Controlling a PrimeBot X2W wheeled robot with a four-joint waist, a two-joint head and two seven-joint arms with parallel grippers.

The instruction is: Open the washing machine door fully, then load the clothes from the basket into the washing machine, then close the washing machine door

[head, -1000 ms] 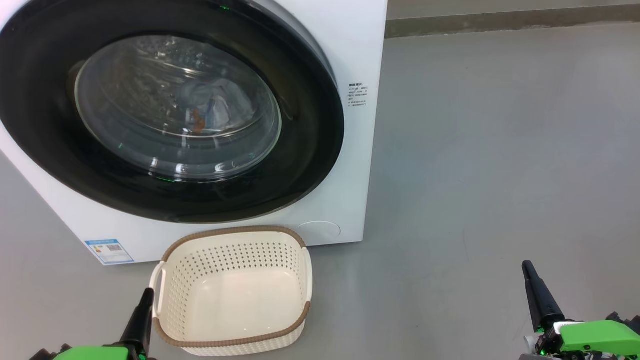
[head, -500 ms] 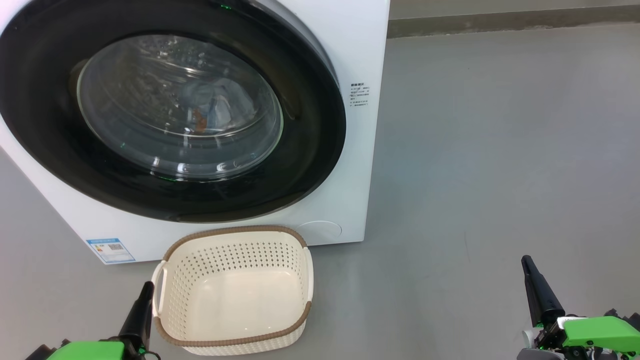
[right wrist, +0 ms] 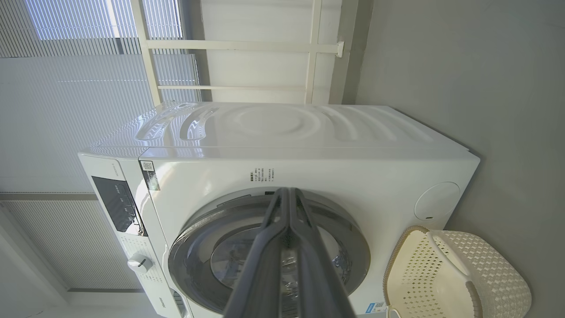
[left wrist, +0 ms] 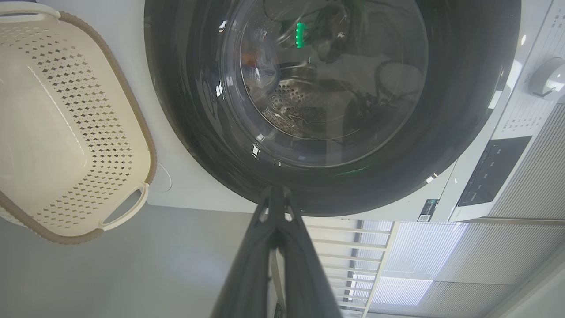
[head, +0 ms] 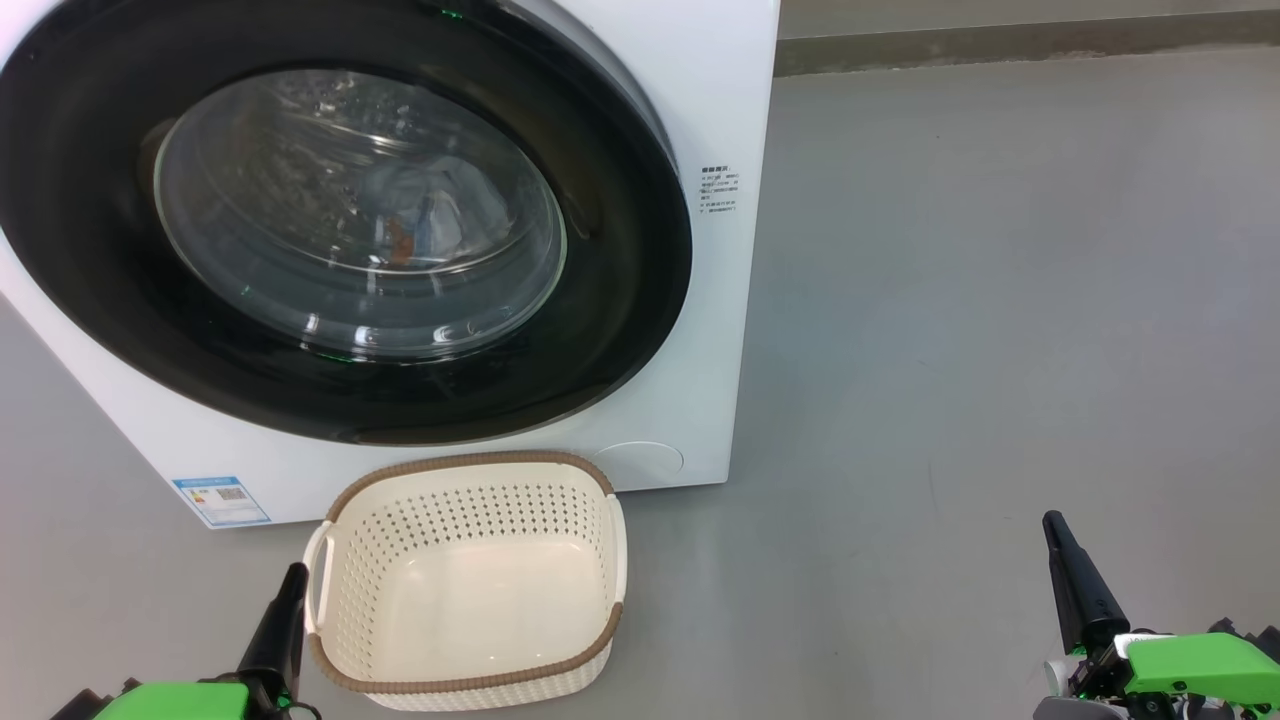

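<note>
Now | clothes (head: 420, 215) in washing machine (head: 700, 380), door (head: 620, 300) shut | basket (head: 470, 462) bare | left pincer (head: 294, 574), right pincer (head: 1051, 522) closed, empty

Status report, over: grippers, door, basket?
Both shut: left gripper beside basket, right gripper off to the side. The washing machine door closed, clothes inside. Basket empty. Nothing blocking.

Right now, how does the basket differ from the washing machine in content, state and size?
The basket is empty; the washing machine holds the clothes, seen through the glass. The basket is open on top; the washing machine is shut by the washing machine door. The basket is small and low; the washing machine is much larger. Both are pale and stand on the grey floor.
</note>
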